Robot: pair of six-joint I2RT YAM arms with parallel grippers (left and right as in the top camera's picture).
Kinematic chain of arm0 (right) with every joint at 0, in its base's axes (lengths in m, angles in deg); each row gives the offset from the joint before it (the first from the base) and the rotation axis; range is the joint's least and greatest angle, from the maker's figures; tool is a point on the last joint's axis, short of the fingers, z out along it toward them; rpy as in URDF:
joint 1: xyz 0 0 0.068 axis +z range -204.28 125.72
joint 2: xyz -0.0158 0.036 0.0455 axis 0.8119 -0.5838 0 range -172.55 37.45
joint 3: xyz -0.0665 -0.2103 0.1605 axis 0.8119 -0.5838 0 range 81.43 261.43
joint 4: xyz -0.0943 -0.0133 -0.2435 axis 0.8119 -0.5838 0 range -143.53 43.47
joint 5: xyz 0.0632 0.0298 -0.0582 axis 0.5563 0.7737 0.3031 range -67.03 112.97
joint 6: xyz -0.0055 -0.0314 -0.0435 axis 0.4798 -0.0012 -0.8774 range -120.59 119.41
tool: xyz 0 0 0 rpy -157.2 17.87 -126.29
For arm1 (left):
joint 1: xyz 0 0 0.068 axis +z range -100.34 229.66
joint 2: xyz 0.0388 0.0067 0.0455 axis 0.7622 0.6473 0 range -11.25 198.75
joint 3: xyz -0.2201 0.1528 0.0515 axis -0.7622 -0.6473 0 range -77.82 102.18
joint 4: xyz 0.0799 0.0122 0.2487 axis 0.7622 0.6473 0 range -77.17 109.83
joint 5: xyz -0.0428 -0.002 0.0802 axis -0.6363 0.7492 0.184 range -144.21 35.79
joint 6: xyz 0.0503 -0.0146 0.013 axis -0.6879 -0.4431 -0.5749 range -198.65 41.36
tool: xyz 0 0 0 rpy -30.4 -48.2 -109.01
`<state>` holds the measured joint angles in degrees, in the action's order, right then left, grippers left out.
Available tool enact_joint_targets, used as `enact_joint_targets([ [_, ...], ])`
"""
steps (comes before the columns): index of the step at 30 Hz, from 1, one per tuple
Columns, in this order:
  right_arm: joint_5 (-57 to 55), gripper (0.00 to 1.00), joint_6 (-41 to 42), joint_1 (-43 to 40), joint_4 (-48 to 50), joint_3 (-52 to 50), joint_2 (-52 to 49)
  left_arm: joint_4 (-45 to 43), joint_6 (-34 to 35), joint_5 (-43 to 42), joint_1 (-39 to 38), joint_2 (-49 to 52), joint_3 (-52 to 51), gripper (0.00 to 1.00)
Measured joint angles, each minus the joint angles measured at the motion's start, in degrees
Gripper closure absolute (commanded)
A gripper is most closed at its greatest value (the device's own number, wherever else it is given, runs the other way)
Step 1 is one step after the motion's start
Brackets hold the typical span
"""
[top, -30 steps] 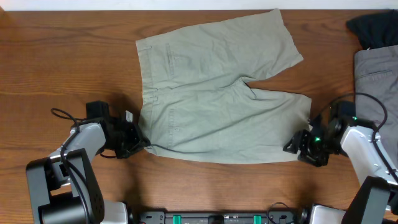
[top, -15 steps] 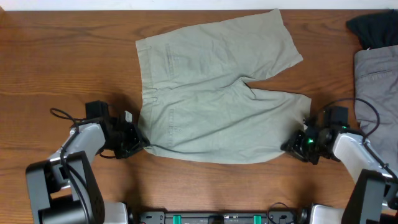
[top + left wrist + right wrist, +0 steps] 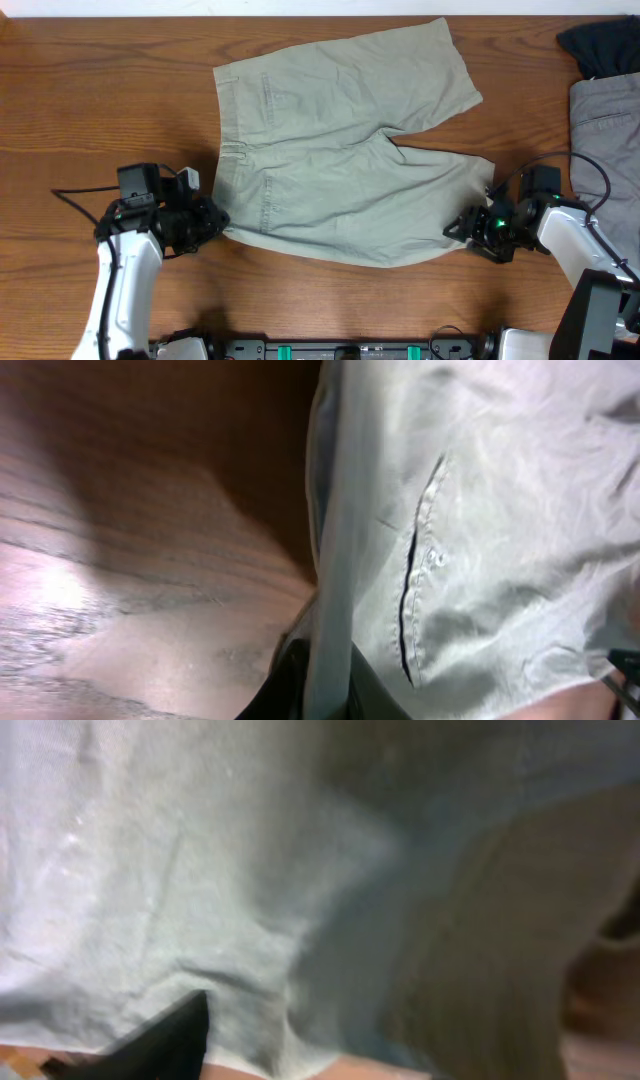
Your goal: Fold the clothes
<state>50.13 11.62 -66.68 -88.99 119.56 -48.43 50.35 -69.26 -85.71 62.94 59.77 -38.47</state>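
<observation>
Overhead: the shorts (image 3: 340,150) lay spread out on the surface (image 3: 100,100), one waistband corner lifted, with bare wood beyond their waistband. The left claw (image 3: 212,222) sat at the waistband corner and the right claw (image 3: 458,228) at a leg hem. Left wrist: the claw was pinched shut on the waistband edge. Right wrist: mostly blurred cloth showed, so that claw's opening could not be told.

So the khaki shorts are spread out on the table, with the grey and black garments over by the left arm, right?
No, the grey garment and the black garment lie by the right arm, not the left; the overhead view shows it. The shorts are spread out on the table.
</observation>
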Motion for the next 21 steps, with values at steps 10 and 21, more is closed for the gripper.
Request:
enact_joint_targets([
  [10,-3.2,0.28,-0.8,0.0,-4.5,-0.2,0.0,0.0,0.0,1.7,0.0,-1.4,0.0,0.89],
  [21,-4.5,0.34,3.5,0.0,-2.4,-2.1,1.6,0.0,-0.2,1.9,0.0,-1.4,0.0,0.89],
])
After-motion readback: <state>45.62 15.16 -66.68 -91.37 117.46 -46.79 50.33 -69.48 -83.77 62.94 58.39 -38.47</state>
